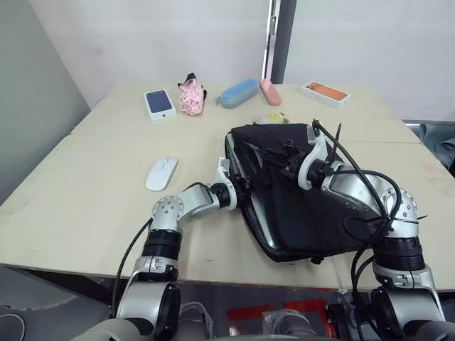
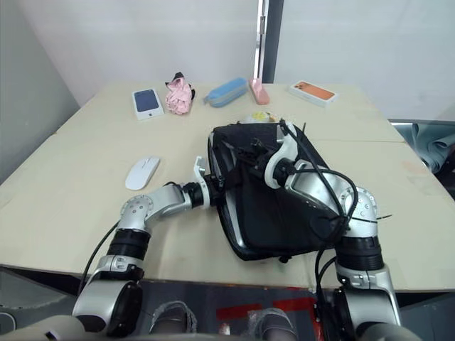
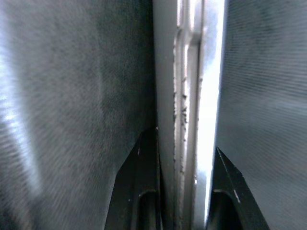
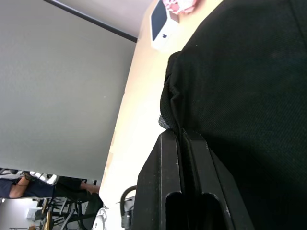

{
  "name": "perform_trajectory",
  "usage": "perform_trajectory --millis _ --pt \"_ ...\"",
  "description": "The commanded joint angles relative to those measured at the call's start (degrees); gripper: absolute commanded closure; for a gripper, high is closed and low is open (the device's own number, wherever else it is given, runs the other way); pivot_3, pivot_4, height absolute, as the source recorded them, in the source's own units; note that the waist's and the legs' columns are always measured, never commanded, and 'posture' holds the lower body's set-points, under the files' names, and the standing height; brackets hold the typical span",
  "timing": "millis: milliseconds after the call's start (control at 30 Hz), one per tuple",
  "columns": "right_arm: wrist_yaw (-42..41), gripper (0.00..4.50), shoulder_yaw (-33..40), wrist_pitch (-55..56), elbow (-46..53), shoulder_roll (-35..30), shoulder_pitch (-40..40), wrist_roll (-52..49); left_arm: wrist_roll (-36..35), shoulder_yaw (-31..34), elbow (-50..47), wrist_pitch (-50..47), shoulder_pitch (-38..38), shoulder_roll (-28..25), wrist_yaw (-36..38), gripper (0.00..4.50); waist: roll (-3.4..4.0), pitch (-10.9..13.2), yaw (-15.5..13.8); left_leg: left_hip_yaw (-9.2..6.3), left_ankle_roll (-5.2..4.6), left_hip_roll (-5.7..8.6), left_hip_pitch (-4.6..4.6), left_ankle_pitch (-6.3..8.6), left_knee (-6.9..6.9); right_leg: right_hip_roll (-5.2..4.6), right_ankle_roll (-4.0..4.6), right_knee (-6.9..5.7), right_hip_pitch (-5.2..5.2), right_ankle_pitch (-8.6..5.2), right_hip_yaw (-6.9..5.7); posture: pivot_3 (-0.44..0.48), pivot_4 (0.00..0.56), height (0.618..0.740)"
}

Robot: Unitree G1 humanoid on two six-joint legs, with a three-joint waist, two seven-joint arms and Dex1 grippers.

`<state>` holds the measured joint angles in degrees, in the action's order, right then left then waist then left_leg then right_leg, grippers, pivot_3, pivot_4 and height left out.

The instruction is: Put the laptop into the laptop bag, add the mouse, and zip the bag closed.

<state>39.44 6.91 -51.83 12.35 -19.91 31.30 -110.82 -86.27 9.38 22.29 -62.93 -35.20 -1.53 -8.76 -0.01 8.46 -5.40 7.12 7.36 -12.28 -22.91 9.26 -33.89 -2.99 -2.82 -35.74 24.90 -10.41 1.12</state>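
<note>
Laptop (image 1: 257, 226) inside open black bag (image 1: 298, 206)

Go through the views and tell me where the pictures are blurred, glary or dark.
Left wrist view: close and soft, a bright glare strip down the laptop edge between the black fingers, bag fabric blurred. Right wrist view: bag nearly featureless black, the table pale and bright. Eye views: even light, sharp, soft shadow under the bag; mouse clear.
</note>
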Motion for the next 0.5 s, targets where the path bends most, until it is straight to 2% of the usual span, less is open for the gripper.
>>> perform_trajectory --millis 33,267,500 --pt "0.48 4.47 0.09 2.02 3.78 0.94 2.43 -2.18 0.74 1.18 0.12 -0.76 -2.55 2.11 3.53 4.20 0.00 0.00 -0.02 0.00 0.00 0.01 0.00 0.00 -0.01 -0.01 -0.01 0.00 0.00 0.00 0.00 0.000 0.150 0.740" --pt "0.91 4.47 0.11 2.18 3.84 1.22 2.80 -2.18 2.82 3.32 1.98 -2.29 -4.72 4.62 5.69 4.20 0.00 0.00 -0.07 -0.02 -0.01 0.08 -0.04 0.00 -0.02 -0.10 -0.04 0.03 0.00 0.02 -0.03 0.000 0.150 0.740" --pt "0.60 4.47 0.05 2.12 4.04 0.52 2.69 -2.18 4.93 5.57 4.08 -4.35 -6.81 4.98 7.82 4.20 0.00 0.00 -0.07 -0.04 -0.04 0.08 -0.05 0.00 -0.02 -0.11 -0.04 0.05 0.00 0.02 -0.05 0.000 0.150 0.740"
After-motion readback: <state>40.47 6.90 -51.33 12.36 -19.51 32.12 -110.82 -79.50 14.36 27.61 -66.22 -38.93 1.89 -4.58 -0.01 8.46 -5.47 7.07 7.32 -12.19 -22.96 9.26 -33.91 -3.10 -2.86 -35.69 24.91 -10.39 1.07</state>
